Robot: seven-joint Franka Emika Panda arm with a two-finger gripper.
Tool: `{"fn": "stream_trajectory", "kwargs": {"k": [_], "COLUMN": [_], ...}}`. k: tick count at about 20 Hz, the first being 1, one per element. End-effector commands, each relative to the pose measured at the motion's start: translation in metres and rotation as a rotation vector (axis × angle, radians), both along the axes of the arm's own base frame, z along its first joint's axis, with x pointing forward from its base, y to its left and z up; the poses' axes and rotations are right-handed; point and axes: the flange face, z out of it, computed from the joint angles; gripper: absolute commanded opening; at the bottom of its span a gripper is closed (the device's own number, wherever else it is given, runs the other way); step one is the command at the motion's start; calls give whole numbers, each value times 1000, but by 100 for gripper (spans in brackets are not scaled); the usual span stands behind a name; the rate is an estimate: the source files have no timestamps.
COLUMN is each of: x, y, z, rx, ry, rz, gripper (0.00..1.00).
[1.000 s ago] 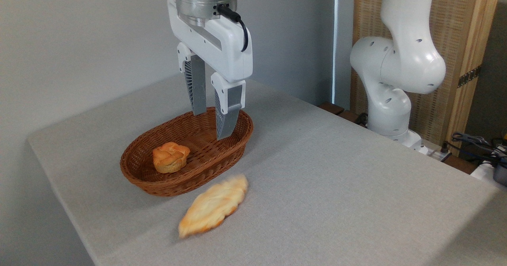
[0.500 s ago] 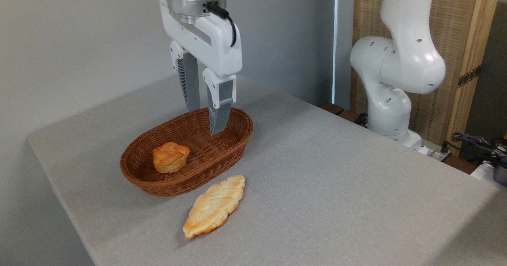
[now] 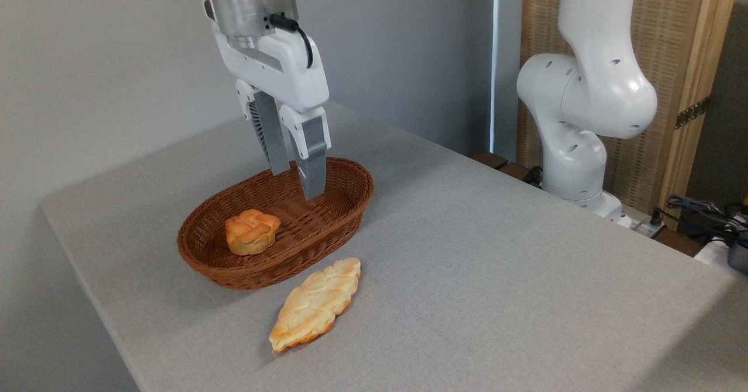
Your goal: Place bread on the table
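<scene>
One bread loaf, flat, leaf-shaped, braided, pale golden, browner tips, lying on grey desk at lower centre, just beside basket. Gripper above basket, jaws fully open, empty.

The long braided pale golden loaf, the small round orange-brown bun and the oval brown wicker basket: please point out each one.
long braided pale golden loaf (image 3: 316, 305), fixed camera view, middle of its top.
small round orange-brown bun (image 3: 252, 231), fixed camera view, centre of its top.
oval brown wicker basket (image 3: 274, 259), fixed camera view, near outer wall.
</scene>
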Motion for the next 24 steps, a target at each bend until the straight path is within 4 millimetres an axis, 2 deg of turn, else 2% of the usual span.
{"fn": "stream_trajectory", "kwargs": {"k": [1, 2, 4, 6, 11, 14, 22, 24], "x": [14, 14, 14, 15, 17, 20, 19, 18], "y": [28, 37, 39, 45, 49, 53, 41, 31], "z": [17, 17, 18, 29, 18, 32, 32, 30], "rx": [-2, -9, -38, -42, -40, -42, -40, -40], "ry": [9, 9, 7, -14, 34, 4, 11, 16], "rz": [39, 35, 14, 24, 27, 35, -14, -32], "gripper": [100, 100, 100, 100, 100, 100, 100, 100]}}
